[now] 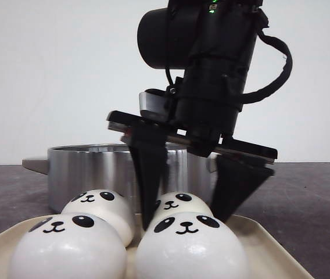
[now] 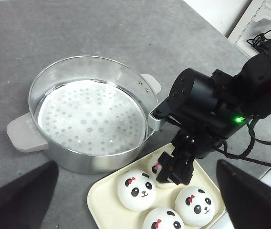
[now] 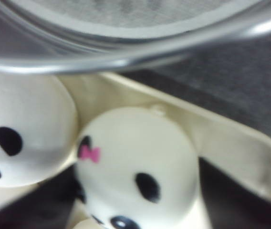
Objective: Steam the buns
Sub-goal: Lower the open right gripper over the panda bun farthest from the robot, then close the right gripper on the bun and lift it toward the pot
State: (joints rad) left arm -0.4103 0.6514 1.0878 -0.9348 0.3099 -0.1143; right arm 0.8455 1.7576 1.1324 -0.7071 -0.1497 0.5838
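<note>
Right gripper (image 1: 183, 218) down over the tray, jaws straddling one bun, not closed.

Four panda buns (image 2: 135, 190) sit on the cream tray (image 2: 106, 207), just beside the steel steamer pot (image 2: 90, 112) on the grey table (image 2: 102, 28). Right fingers (image 1: 151, 180) wide apart, one each side of the rear-right bun (image 1: 179, 203) nearest the pot; can't tell if the pads touch it. Right wrist view shows that bun (image 3: 135, 167) between the fingers, pink bow visible. Left gripper (image 2: 135, 224): only dark finger tips in view, spread apart, holding nothing, up above the pot and tray.
</note>
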